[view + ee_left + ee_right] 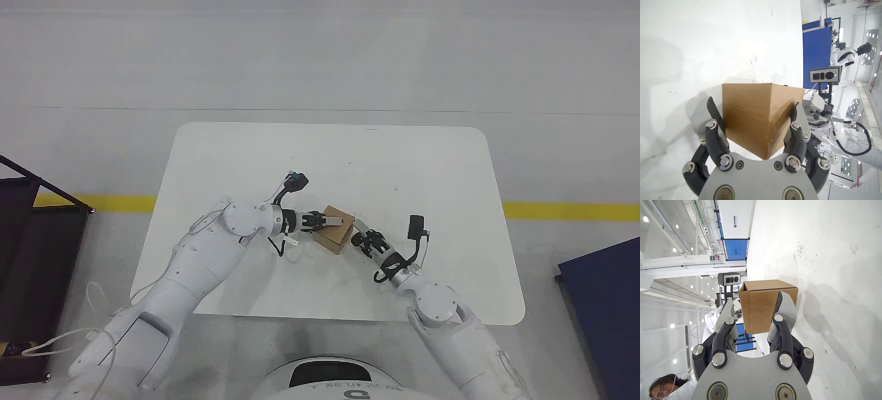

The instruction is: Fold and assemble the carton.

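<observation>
Our left pincer (753, 103) hugs the brown carton (333, 228) near the middle of the top view, our right pincer (755, 298) is open just beside it, and we think the loose flap (744, 306) needs pushing shut next.

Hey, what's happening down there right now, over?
Left tool clamped on carton. Right tool open at its opposite side. Carton squared up, one flap ajar. Nothing blocking.
</observation>
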